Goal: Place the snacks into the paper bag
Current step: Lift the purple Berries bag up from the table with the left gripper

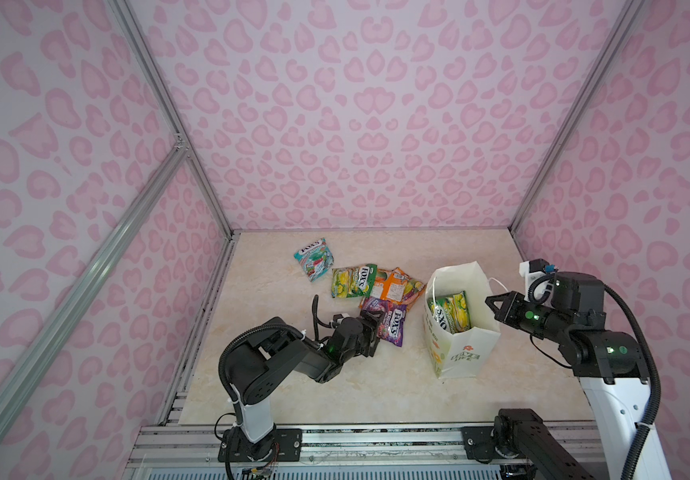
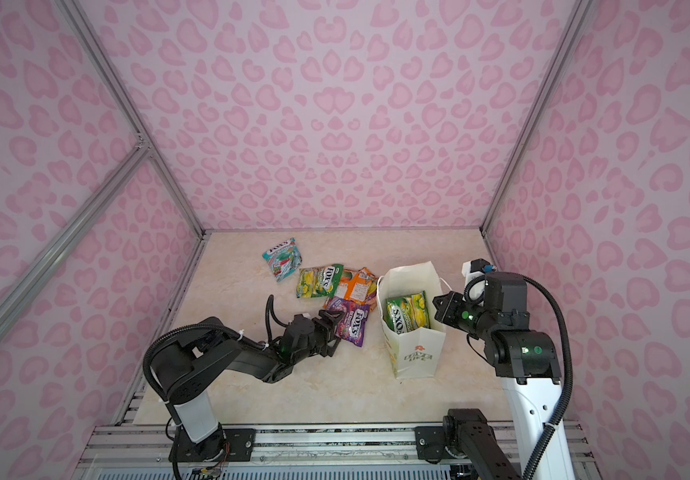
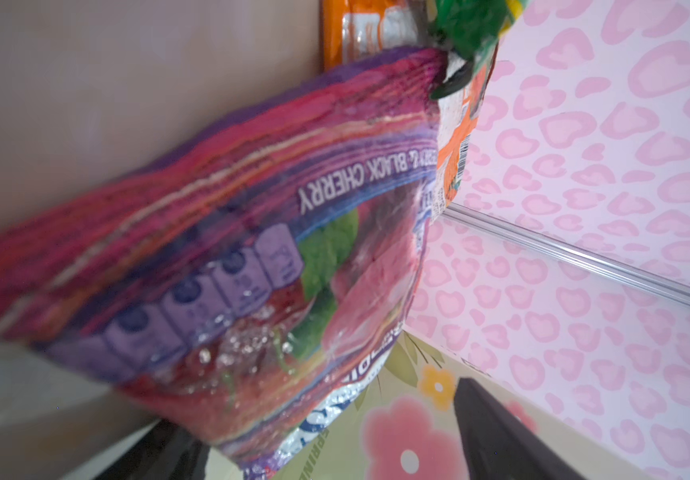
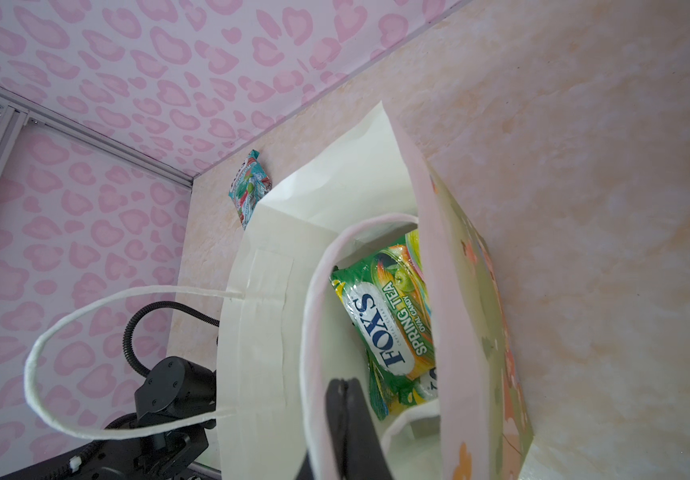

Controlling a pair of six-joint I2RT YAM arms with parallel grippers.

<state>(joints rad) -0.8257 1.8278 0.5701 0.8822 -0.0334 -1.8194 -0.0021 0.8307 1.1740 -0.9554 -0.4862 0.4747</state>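
Marble tabletop [image 1: 335,386], purple pouch [image 1: 395,326] between left end effector [image 1: 378,330] jaws

A purple pouch [image 1: 391,326]; a teal pouch [image 1: 314,258]; white bag [image 1: 465,353]; pink-blotched walls [image 1: 355,124].

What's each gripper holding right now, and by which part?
Left gripper: jaws wide around an edge of the purple pouch, no grip yet. Right gripper: shut at the rim of the paper bag; whether it pinches paper cannot be told.
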